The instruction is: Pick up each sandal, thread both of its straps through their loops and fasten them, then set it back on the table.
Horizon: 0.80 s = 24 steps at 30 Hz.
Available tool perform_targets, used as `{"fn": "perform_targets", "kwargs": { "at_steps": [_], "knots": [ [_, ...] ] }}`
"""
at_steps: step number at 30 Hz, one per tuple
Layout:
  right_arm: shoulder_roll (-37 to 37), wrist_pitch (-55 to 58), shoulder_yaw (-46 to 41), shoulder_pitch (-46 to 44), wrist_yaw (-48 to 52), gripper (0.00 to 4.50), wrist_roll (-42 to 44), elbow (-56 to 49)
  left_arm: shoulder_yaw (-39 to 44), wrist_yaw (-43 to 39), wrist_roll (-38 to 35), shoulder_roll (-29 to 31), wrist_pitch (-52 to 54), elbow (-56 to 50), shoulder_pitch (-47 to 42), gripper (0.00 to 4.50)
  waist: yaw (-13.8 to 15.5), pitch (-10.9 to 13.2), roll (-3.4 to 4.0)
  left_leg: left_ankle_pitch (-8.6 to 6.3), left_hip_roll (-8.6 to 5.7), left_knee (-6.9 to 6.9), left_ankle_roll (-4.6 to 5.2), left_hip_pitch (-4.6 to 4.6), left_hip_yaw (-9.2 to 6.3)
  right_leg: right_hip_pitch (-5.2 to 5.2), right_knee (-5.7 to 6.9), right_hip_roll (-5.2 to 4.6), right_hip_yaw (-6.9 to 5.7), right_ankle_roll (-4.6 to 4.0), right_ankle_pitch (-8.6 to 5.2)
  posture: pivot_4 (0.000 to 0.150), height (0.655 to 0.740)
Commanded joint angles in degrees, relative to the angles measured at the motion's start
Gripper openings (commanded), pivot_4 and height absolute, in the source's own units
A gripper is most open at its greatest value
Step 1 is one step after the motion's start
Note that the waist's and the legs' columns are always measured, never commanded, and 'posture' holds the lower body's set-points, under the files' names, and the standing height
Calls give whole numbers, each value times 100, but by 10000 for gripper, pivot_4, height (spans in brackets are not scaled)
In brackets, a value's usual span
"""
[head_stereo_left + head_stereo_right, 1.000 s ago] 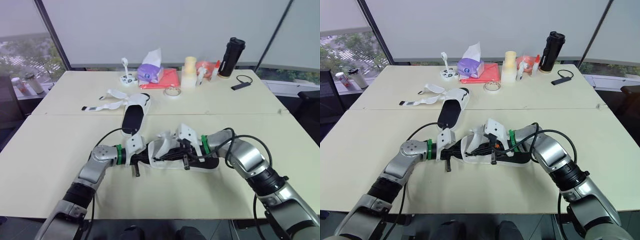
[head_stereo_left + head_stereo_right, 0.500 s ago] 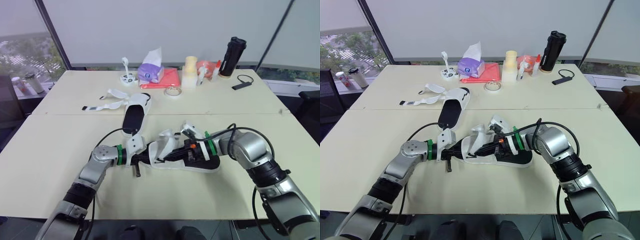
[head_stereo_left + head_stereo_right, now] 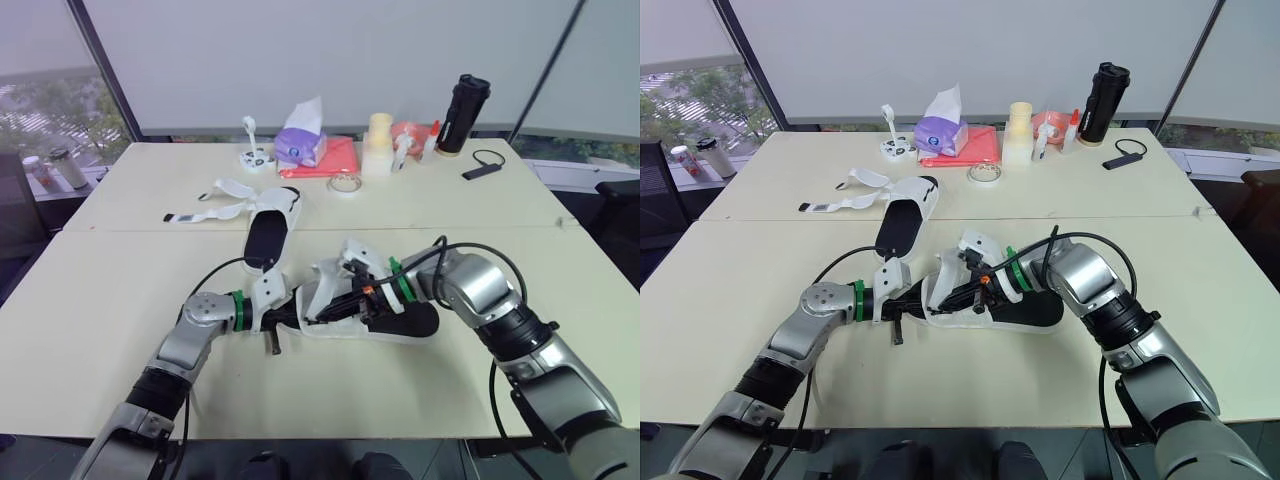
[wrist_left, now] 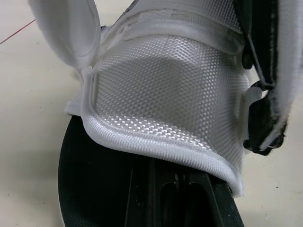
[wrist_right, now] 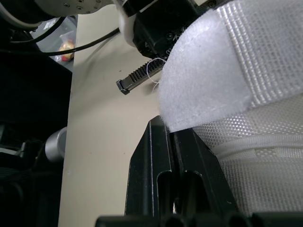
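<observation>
The near sandal, white straps on a black sole, lies at the table's front centre between both arms. My left gripper is shut on its toe end; in the left wrist view a black finger lies on the insole under the white mesh strap. My right gripper reaches leftward across the sandal, shut on a white strap end that lies against its fingers. The second sandal rests farther back on the left with its straps spread loose.
Along the table's far edge stand a tissue pack on a red cloth, a tape roll, a white dish, bottles, a black flask and a small black device.
My right wrist has turned a little and its fingers have barely moved at the near sandal. The left arm and the second sandal have stayed put.
</observation>
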Motion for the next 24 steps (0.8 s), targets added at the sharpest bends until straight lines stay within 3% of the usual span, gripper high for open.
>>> {"fn": "perform_targets", "kwargs": {
  "at_steps": [1, 3, 6, 12, 18, 24],
  "knots": [
    [95, 102, 109, -14, -216, 190, -268, 306, -108, 138, 296, 97, 163, 319, 208, 0, -3, -1, 1, 0, 0, 0, 0, 0, 0, 0, 0, 0, 0, 0, 0, 1500, 7400],
    [138, 11, -28, 33, -283, 190, -268, 343, -105, 155, 296, 101, 167, 289, 239, 0, -5, -2, 2, 0, 1, 0, 0, 0, 0, 0, 1, 0, -1, 0, 0, 1500, 7400],
    [192, -201, -397, 184, -343, 8231, -113, 219, -102, 179, 293, 108, 173, 262, 264, 0, -4, -2, 2, 0, 0, 0, 0, 0, 0, 1, 1, -1, -1, 0, 0, 1500, 7400],
    [502, -75, -1470, 668, -962, 35976, 406, -420, -91, 217, 272, 134, 204, 180, 323, 0, -2, -1, 2, 0, 0, 0, -1, -2, 2, -1, 2, -2, -2, 0, 0, 1500, 7400],
    [1157, 888, -2631, 1489, -2037, 35976, 1447, -1619, -95, 202, 264, 142, 249, 148, 329, 0, 6, -1, 2, 1, 1, -9, -1, -10, 5, -11, -1, -3, -3, 3, 2, 1500, 7400],
    [1674, 1360, -2827, 2126, -2818, 35976, 1909, -2196, -132, 157, 291, 115, 229, 293, 188, 0, 0, 0, 3, 1, 1, -13, 0, -10, 6, -12, 1, -3, -6, 5, 2, 1500, 7400]
  ]
}}
